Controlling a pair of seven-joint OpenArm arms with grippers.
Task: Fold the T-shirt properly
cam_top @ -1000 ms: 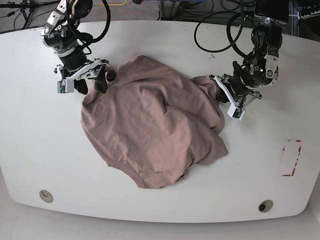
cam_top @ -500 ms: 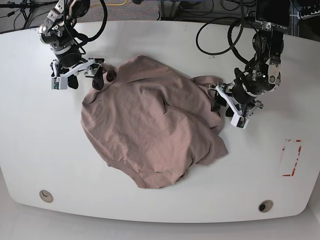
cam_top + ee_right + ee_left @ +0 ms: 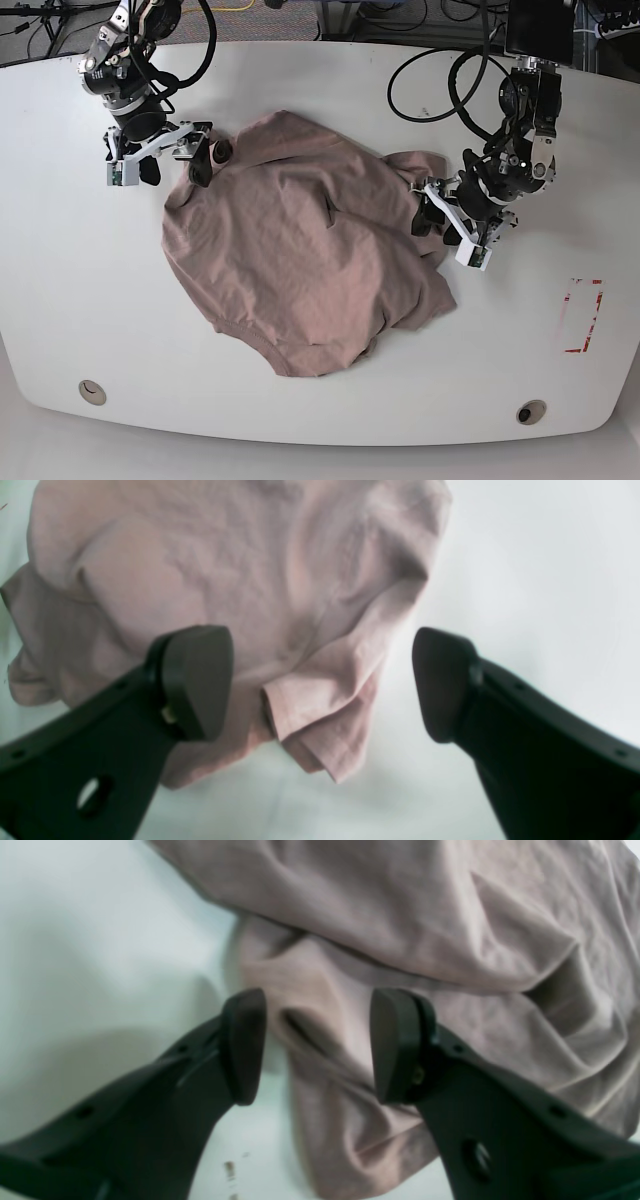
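T-shirt point(image 3: 300, 250) on white table point(image 3: 90, 290)

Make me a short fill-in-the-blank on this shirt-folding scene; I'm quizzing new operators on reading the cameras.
1. The T-shirt lies crumpled on a ____ table.
2. The jaws of the right gripper stand ____, with nothing clamped.
3. Between the left gripper pads shows a fold of ____.
4. At the table's edge near the left arm is a ____ tape outline.

Missing words: white; open; fabric; red
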